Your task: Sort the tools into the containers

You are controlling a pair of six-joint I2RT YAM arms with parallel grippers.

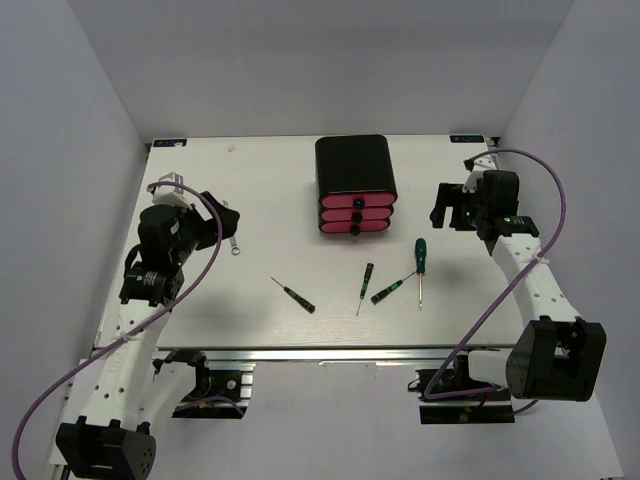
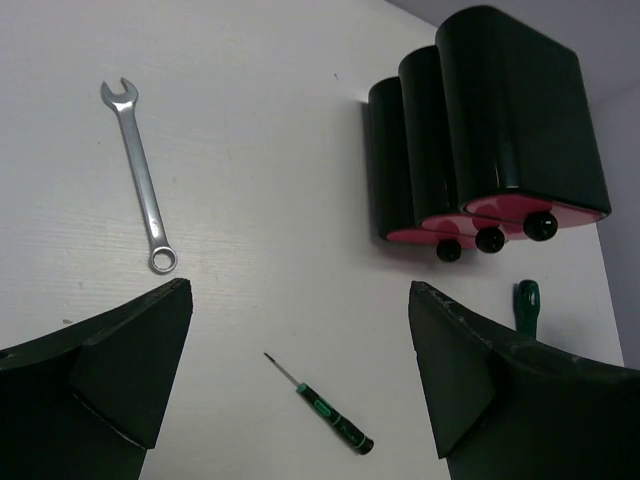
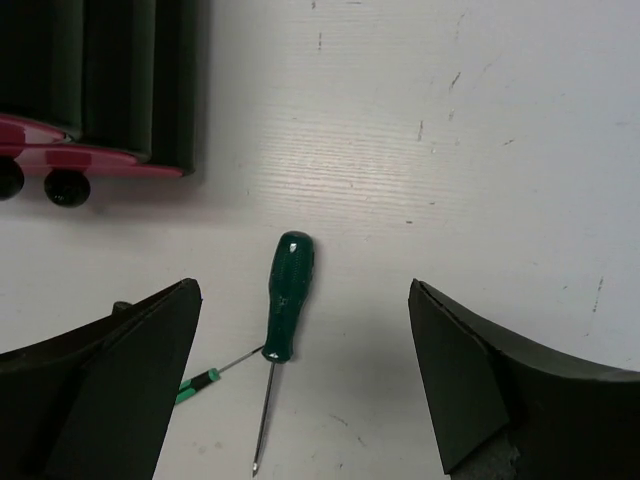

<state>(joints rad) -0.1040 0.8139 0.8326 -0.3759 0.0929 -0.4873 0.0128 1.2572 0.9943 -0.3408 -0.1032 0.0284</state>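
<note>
The black box with three pink drawers, all shut, stands at the back middle. Three thin black-and-green screwdrivers and the larger green-handled screwdriver lie in front of it. A small silver wrench lies left of the box. My left gripper is open and empty above the wrench, with one thin screwdriver between its fingers in the left wrist view. My right gripper is open and empty over the large screwdriver.
White walls close in the table on the left, back and right. The table's front edge runs just below the screwdrivers. The drawer knobs face the arms. A purple cable loops off each arm.
</note>
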